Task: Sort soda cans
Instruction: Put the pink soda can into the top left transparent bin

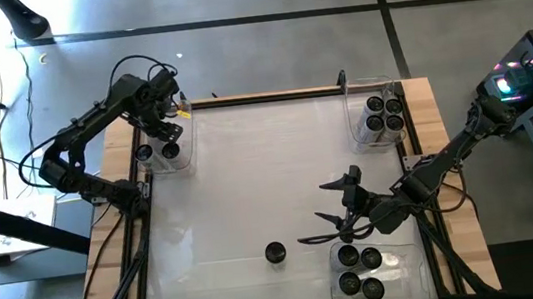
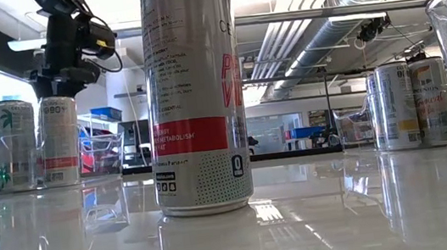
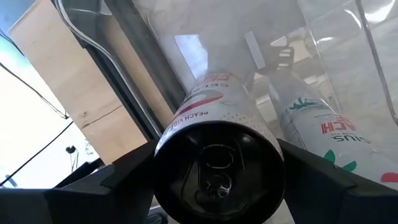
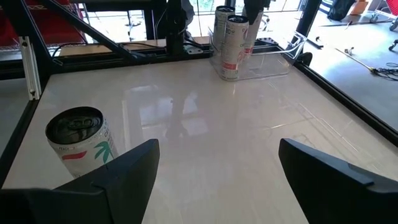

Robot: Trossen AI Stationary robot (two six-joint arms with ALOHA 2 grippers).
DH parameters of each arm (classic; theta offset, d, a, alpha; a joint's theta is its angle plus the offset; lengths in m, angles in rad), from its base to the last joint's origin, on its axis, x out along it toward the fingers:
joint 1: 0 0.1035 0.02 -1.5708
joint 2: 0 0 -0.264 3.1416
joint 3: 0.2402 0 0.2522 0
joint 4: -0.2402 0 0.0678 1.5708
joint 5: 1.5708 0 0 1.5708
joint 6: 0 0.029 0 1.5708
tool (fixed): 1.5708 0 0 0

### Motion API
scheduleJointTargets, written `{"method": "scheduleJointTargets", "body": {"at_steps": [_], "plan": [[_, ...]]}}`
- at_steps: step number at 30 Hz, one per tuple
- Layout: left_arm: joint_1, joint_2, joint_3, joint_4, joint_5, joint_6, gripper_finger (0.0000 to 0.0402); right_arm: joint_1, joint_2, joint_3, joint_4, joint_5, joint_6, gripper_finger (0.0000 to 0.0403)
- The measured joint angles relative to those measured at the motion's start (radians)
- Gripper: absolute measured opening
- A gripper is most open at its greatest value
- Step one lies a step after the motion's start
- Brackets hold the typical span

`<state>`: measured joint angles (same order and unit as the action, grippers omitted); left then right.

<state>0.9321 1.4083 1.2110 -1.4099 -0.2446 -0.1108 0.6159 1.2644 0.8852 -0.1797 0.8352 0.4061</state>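
Note:
My left gripper [image 1: 169,138] is at the far left over a clear bin [image 1: 185,161], part open around a soda can [image 3: 217,162] that stands in it; a second can [image 3: 317,127] stands beside it. In the low view this gripper [image 2: 64,80] sits on top of the can [image 2: 59,141]. My right gripper [image 1: 319,214] is open and empty at the near right, well above the table. A lone can [image 1: 275,253] stands upright on the table to its left, and also shows in the right wrist view [image 4: 78,140]. It touches nothing. My left gripper has the can's side just below its top rim [image 3: 163,144] between its two fingers, one on each side. The fingers come from above, slanting down. The can stands about upright in the bin; I cannot see its base.
A clear bin [image 1: 407,125] at the far right holds several cans. Another clear bin [image 1: 416,271] at the near right, just beside my right gripper, also holds several. The white tabletop [image 1: 249,172] between the bins is open. A black frame rims the table.

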Motion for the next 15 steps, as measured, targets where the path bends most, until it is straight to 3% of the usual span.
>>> {"method": "scheduleJointTargets", "body": {"at_steps": [15], "plan": [[0.0,0.005,0.0,-0.022,0.016,0.019,0.0291,0.0,0.0,0.0,-0.004,-0.007,0.005,0.0327]]}}
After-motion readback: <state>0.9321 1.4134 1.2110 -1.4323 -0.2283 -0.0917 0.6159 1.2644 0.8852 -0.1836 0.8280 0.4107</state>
